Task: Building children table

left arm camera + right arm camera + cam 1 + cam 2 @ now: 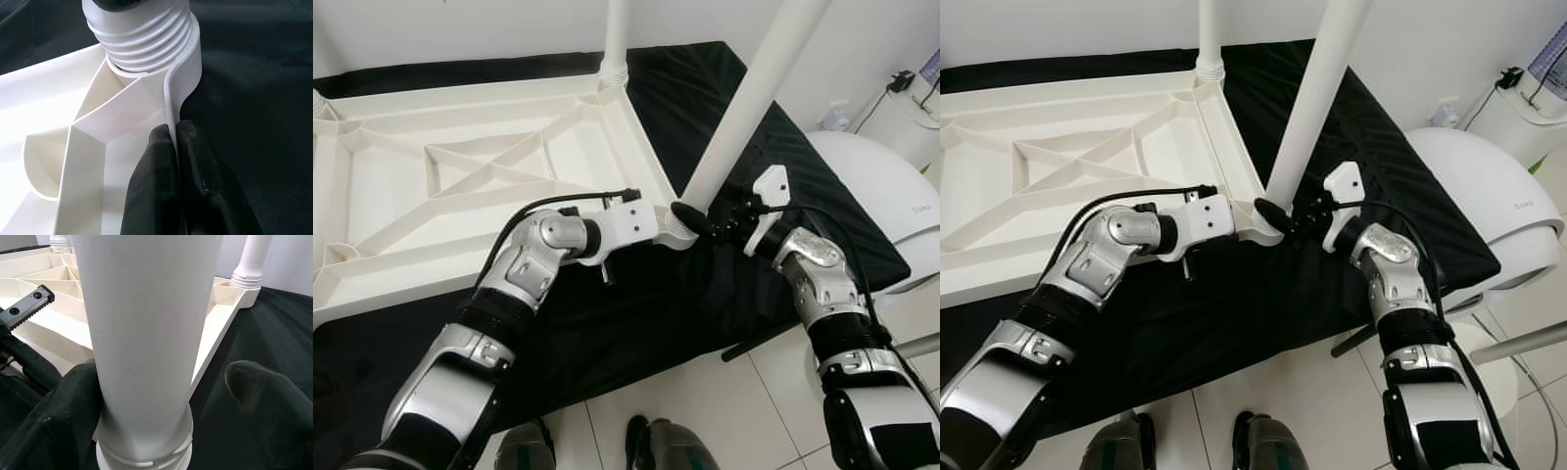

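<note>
- Head views: a white plastic table top [460, 186] with ribs lies upside down on a black cloth [636, 313]. A smooth round leg [744, 108] stands in its near corner. The right gripper [690, 217] is at the foot of this leg.
- Left wrist view: the left gripper [175, 147] pinches the thin rim of the table top, just beside the threaded socket [146, 44].
- Right wrist view: the black fingers [266, 394] stand on both sides of the leg. One touches it, the other is apart.
</note>
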Tool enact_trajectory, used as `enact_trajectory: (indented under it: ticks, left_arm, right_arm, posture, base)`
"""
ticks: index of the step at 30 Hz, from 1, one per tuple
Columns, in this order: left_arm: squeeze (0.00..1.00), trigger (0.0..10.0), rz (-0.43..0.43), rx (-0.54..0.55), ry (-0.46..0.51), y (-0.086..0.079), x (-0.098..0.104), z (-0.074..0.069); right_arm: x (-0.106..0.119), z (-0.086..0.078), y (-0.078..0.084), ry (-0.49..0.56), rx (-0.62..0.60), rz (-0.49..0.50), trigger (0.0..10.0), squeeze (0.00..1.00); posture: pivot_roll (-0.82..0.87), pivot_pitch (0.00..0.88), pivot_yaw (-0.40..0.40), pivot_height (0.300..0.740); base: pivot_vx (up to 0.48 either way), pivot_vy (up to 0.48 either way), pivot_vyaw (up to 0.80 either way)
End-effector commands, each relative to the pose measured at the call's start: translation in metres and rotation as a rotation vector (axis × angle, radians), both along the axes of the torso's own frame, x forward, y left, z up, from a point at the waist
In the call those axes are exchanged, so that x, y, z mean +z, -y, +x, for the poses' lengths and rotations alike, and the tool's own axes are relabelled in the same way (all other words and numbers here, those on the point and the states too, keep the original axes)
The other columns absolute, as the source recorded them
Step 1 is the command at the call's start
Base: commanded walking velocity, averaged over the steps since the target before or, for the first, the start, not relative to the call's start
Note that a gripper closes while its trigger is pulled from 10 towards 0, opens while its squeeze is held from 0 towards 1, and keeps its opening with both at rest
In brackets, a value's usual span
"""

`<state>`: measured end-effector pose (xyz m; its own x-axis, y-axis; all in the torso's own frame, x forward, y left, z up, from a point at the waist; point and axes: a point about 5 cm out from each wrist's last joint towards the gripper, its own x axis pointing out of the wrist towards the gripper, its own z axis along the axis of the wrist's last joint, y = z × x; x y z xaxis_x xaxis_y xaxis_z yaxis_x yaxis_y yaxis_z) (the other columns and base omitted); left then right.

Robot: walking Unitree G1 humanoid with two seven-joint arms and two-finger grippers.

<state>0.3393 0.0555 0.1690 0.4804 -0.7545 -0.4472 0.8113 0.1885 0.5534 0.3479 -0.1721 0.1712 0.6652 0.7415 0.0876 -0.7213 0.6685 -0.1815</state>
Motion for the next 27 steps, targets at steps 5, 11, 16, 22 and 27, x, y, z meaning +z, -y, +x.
enact_trajectory:
  ticks: [5,11,16,22,27]
  left_arm:
    - [0.0,10.0,0.039,0.069,0.04,-0.008,-0.01,0.002]
    - [0.0,10.0,0.042,0.063,0.04,-0.008,-0.011,0.002]
    - [0.0,10.0,0.045,0.057,0.04,-0.007,-0.011,0.001]
    - [0.0,10.0,0.044,0.053,0.04,-0.006,-0.011,0.0]
    - [0.0,10.0,0.042,0.053,0.039,-0.005,-0.011,0.0]
  right_arm:
    - [-0.003,0.001,0.001,-0.03,0.038,0.002,10.0,0.0]
    - [-0.004,0.003,-0.001,-0.033,0.059,0.011,0.0,0.0]
    - [-0.006,0.002,-0.002,-0.039,0.07,0.025,0.0,0.0]
    - [-0.011,-0.001,-0.005,-0.06,0.075,0.047,3.5,0.0]
    - [-0.016,-0.003,-0.008,-0.082,0.047,0.081,10.0,0.0]
  posture:
    - [0.01,0.111,-0.041,0.74]
    - [0.01,0.106,-0.038,0.74]
    - [0.01,0.104,-0.037,0.74]
    - [0.01,0.112,-0.039,0.74]
    - [0.01,0.116,-0.041,0.74]
  base:
    - [0.0,0.0,0.0]
    - [0.0,0.0,0.0]
    - [0.0,0.0,0.0]
    - [0.0,0.0,0.0]
    - [0.0,0.0,0.0]
